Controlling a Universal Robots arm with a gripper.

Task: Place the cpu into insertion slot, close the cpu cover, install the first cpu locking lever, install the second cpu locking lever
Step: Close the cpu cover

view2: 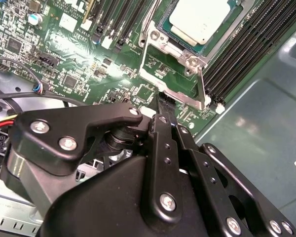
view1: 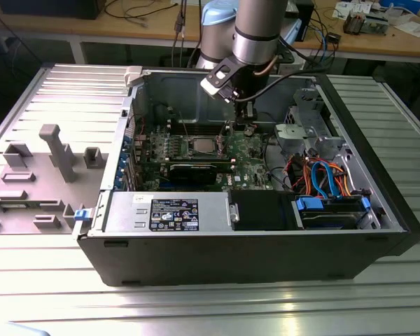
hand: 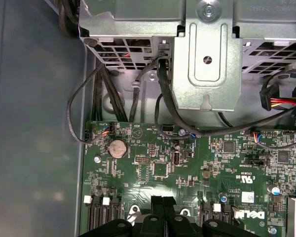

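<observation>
While the ribbed metal table [view1: 378,308] carries an open computer case [view1: 252,259], the arm [view1: 255,28] reaches down from above into the case, over the green board [hand: 153,163]. Near the board's edge in the first wrist view sits a grey metal drive cage [hand: 207,59], with black cables looping from it to the board. The gripper [view2: 166,101] hangs low over the board, its two black fingers [hand: 158,205] pressed together with nothing visible between them. In the second wrist view its tip lies right at the near edge of the cpu cover [view2: 182,94]; whether they touch I cannot tell. That cover is swung open off the chip, so the board shows through its window, and a thin metal lever [view2: 201,84] runs along one of its sides. Just beyond it, the insertion slot [view2: 163,34] lies between rows of long black memory slots [view2: 246,44]. The cpu [view2: 203,20] is seated in that slot, silver top up and uncovered.
</observation>
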